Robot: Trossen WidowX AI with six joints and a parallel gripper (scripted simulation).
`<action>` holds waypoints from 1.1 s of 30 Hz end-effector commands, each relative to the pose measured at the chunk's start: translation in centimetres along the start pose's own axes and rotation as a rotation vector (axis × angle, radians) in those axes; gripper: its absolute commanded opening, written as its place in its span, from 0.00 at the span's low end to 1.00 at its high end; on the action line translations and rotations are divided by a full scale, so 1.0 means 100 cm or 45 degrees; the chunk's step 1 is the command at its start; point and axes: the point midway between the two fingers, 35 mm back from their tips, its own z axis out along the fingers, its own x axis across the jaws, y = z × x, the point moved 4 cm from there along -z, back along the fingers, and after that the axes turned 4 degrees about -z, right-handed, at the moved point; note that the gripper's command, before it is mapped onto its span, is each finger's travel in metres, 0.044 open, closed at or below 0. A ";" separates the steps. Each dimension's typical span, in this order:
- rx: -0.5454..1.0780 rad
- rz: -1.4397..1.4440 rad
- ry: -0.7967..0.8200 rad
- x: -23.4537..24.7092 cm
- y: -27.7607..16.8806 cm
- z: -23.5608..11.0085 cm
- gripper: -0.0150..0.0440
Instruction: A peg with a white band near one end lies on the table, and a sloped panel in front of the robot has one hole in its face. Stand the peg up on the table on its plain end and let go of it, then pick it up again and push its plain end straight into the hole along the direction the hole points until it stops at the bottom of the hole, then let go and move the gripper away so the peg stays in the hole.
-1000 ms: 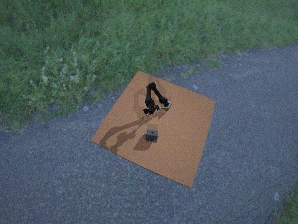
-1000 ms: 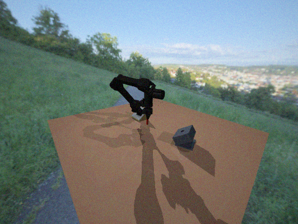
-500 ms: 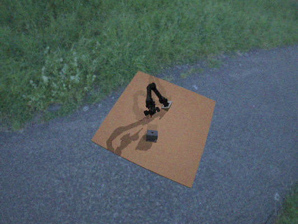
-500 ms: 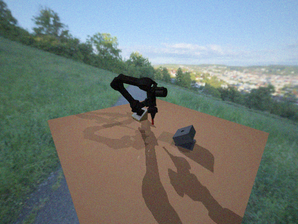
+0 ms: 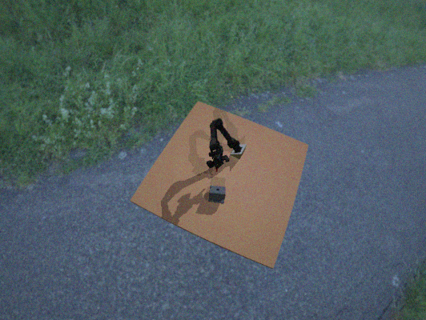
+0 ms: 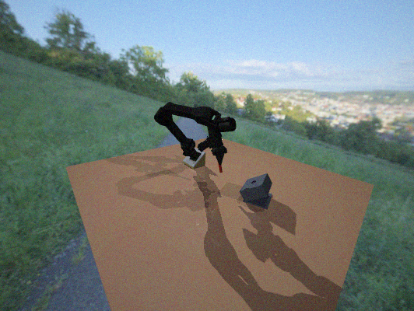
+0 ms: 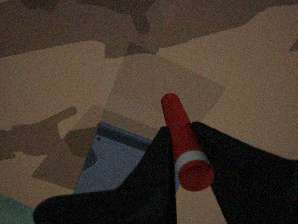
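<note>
My gripper (image 7: pixel 180 131) (image 6: pixel 219 159) (image 5: pixel 216 163) is shut on the red peg (image 7: pixel 183 136) (image 6: pixel 220 168) and holds it above the table. In the wrist view the white band (image 7: pixel 192 158) sits near the end closest to the camera, between my fingers, and the plain end points away, down towards the table. The dark sloped panel (image 5: pixel 217 194) (image 6: pixel 257 190) (image 7: pixel 111 161) with one hole in its face (image 6: pixel 253 181) stands on the orange table (image 5: pixel 256 208) (image 6: pixel 156 241), a little in front of the peg. The peg hangs clear of the panel.
The arm's grey base plate (image 5: pixel 239 150) (image 6: pixel 194 160) sits behind the gripper. Long shadows of the arm and panel fall across the table. Asphalt and grass surround the table.
</note>
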 end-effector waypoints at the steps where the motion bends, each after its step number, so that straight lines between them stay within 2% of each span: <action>1: 0.041 -0.032 0.022 0.003 -0.009 0.000 0.25; 33: 0.298 -0.223 0.266 0.026 -0.069 -0.015 0.25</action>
